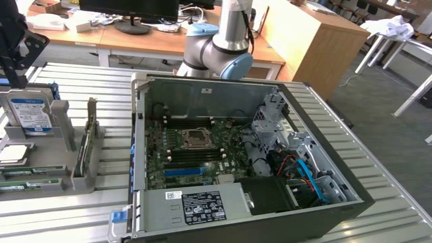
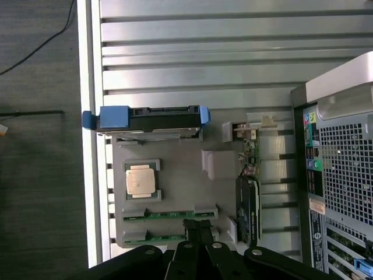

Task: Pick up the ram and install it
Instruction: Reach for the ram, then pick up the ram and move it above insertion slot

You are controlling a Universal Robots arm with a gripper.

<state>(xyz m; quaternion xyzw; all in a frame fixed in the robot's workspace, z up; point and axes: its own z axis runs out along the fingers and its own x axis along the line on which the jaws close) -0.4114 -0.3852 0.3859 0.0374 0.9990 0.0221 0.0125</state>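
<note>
1. The slatted metal surface (image 1: 68,76) carries a grey tray (image 1: 50,158) at the exterior view's left and an open computer case (image 1: 138,126) to the tray's right.
2. A hard drive (image 1: 30,116) with a blue label stands upright at the far end of the tray. In the wrist view the hard drive (image 2: 148,119) shows edge-on between blue end pieces.
3. A processor (image 1: 13,153) lies flat in a recess of the tray, nearer than the hard drive. It is also seen from above in the wrist view (image 2: 141,179).
4. The ram (image 1: 27,172) is a thin green stick that sits in a tray slot just near of the processor. A second green stick (image 1: 20,186) lies parallel to it at the tray's near edge.
5. The hand (image 2: 198,224) has its two dark fingers pressed together and holds nothing. Its tips are well above the tray. It touches neither green stick.
6. An expansion card (image 1: 84,147) stands on edge along the right side of the tray, towards the case.
7. Inside the case the motherboard (image 1: 196,152) lies exposed, with a blue slot (image 1: 183,171) near its near edge.
8. A power supply (image 1: 196,205) fills the case's near end.
9. The robot arm (image 1: 216,48) rises at the far side of the case.
</note>
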